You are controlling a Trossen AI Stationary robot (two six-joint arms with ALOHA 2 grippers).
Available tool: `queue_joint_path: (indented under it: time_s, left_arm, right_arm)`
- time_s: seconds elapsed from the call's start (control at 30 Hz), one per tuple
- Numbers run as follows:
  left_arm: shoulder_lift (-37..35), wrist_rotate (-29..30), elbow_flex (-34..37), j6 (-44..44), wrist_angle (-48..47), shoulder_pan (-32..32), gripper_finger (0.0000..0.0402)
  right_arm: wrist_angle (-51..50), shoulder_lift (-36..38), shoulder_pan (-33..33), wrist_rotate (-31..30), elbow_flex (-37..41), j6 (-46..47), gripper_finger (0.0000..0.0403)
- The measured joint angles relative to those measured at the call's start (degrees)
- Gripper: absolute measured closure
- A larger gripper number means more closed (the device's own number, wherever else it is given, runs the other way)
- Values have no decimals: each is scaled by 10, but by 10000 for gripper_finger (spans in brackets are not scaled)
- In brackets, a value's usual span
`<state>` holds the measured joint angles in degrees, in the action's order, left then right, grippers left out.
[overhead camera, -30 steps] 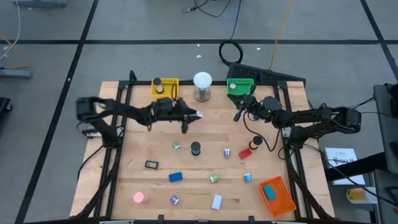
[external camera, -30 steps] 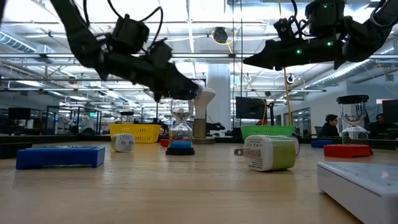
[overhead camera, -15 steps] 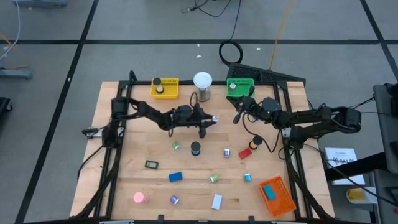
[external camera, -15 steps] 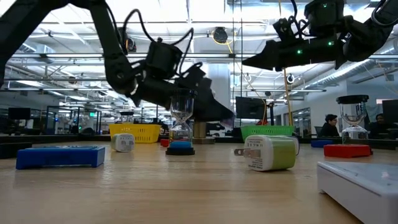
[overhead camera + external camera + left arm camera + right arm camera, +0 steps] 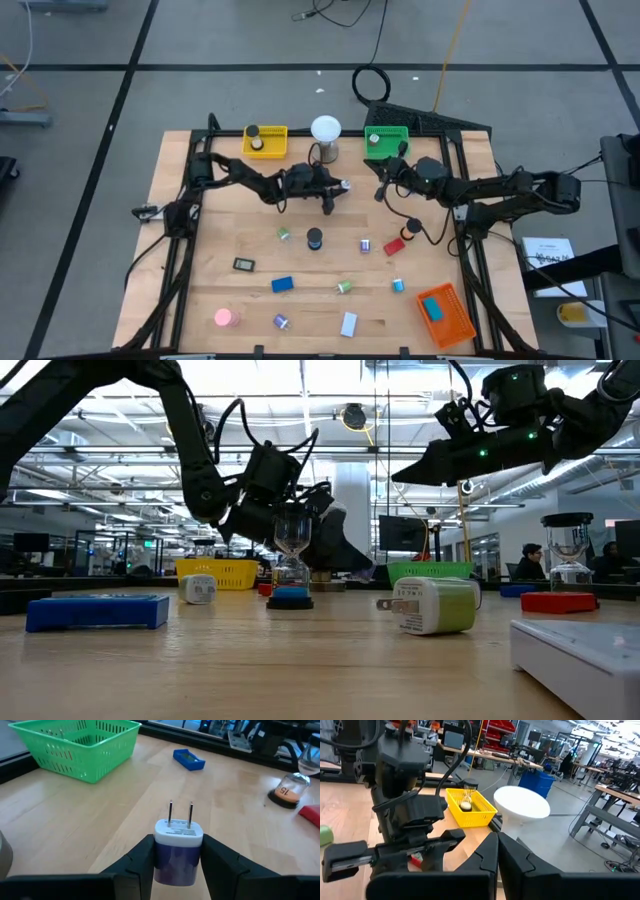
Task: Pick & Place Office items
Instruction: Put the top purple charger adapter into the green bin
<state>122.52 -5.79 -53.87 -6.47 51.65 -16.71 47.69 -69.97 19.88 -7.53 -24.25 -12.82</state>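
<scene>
Left gripper (image 5: 177,862): clamped on a small white-and-purple plug adapter with two metal prongs (image 5: 178,842); prongs pointed away from the wrist, adapter base hidden between the fingers.
Left gripper, position: above the wooden table (image 5: 220,235), just beside the white ball on a metal stand (image 5: 325,137).
Ahead of left gripper: green plastic basket (image 5: 80,747), a flat blue block (image 5: 189,759) beyond it, a small hourglass on an orange base (image 5: 289,790) off to one side, partly cut off.
Right gripper (image 5: 496,851): fingers pressed together, nothing between them.
Right gripper, position: raised, just beside the green basket (image 5: 385,142).
Ahead of right gripper: yellow plastic basket (image 5: 470,807) holding a small object, too blurred to name; the left arm blocked much of that view.
Remaining office items: scattered on the table nearer the front edge, well apart from both grippers; pink disc (image 5: 224,318), red block (image 5: 394,245), white block (image 5: 348,323).
Orange tray (image 5: 445,315): at the table's corner, a blue item inside.
</scene>
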Motion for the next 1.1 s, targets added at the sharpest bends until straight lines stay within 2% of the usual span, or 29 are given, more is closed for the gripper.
queue_joint_path:
  time_s: [0.6, 0.8, 0.93, 1.1]
  left_arm:
    - [1, -1, 0, 47, -20, -2, 268]
    - [42, -3, 0, 44, 34, -2, 268]
    - [45, -15, 0, 40, 37, -2, 267]
    - [42, -18, 0, 40, 36, 0, 234]
  right_arm:
    - [18, 0, 26, 1, 0, 15, 403]
    - [18, 0, 26, 1, 0, 15, 403]
    - [18, 0, 26, 1, 0, 15, 403]
    - [18, 0, 26, 1, 0, 16, 403]
